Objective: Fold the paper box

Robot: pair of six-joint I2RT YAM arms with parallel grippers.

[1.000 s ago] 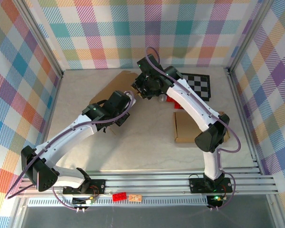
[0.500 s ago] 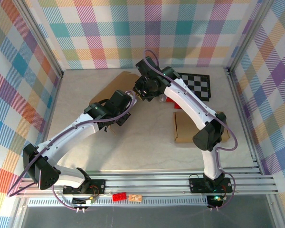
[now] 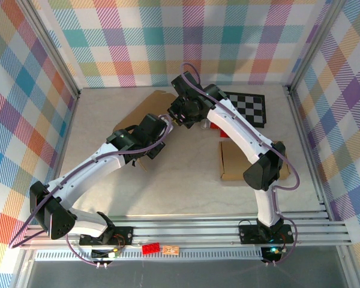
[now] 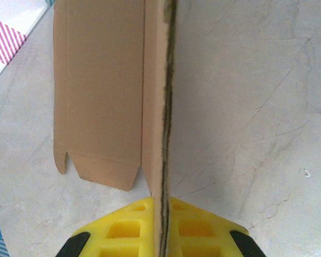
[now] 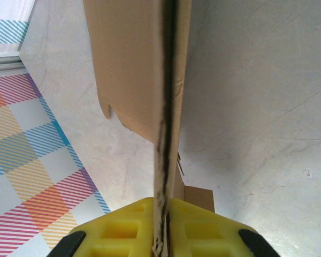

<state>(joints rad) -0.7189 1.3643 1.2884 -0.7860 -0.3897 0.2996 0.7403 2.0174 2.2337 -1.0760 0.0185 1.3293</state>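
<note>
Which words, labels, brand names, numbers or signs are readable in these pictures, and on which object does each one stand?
None can be read.
The flat cardboard box is plain brown on the faces shown.
The checkerboard bears only squares.
The small red part and the brown board beside it, at the bottom of the top view, are too small to tell.

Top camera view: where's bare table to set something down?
Free: the front-centre marble tabletop between left arm and right arm, and the strip along the left wall. Crowded: the back and right, with the flat brown cardboard sheet, black-and-white checkerboard and folded brown cardboard box.
</note>
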